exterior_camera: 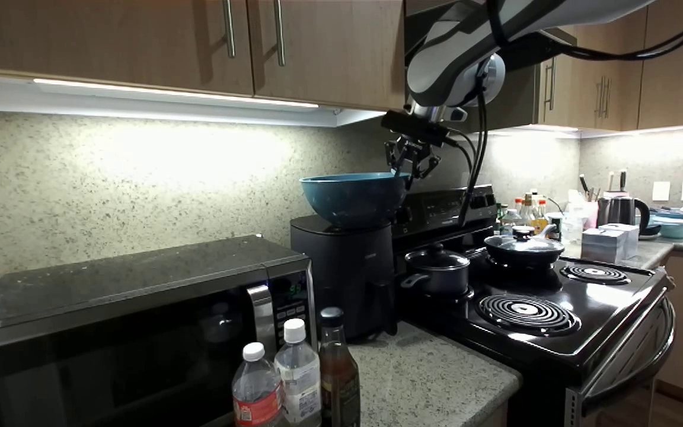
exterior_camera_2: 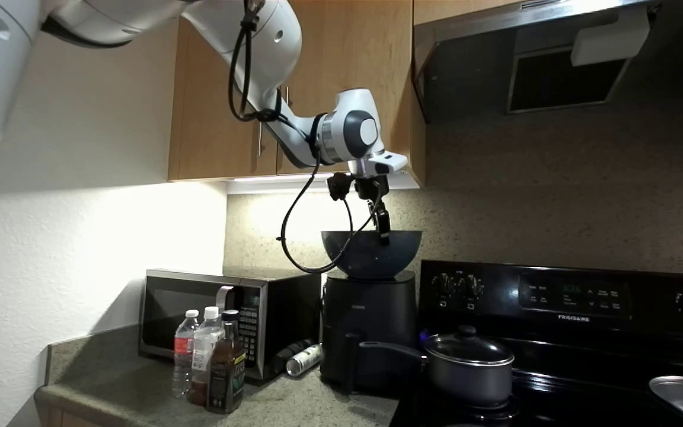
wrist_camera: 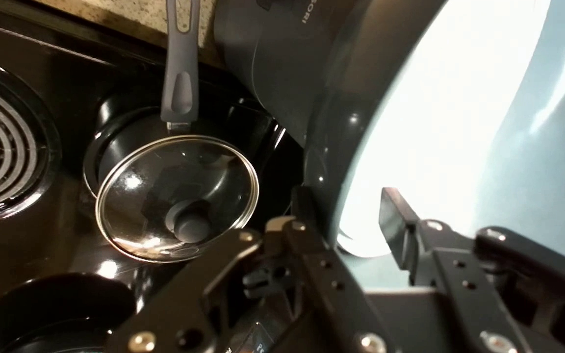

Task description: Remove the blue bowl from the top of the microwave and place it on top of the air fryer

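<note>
The microwave [exterior_camera: 140,320] fills the lower left of the frame in an exterior view. The air fryer [exterior_camera: 344,273], near mid-frame, has the blue bowl [exterior_camera: 353,198] standing upright on its top, so the placing looks done. The gripper [wrist_camera: 346,206], at the bottom of the wrist view, straddles the bowl's rim with its jaws spread apart, gripping nothing. What seems left is lifting the gripper away without nudging the bowl.

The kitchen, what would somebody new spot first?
Probably the big blue bowl, perched on the black air fryer between the microwave and the stove. Next, the white robot arm above it, its open tool straddling the bowl's rim. Then maybe the bright light strip under the cupboards.
</note>
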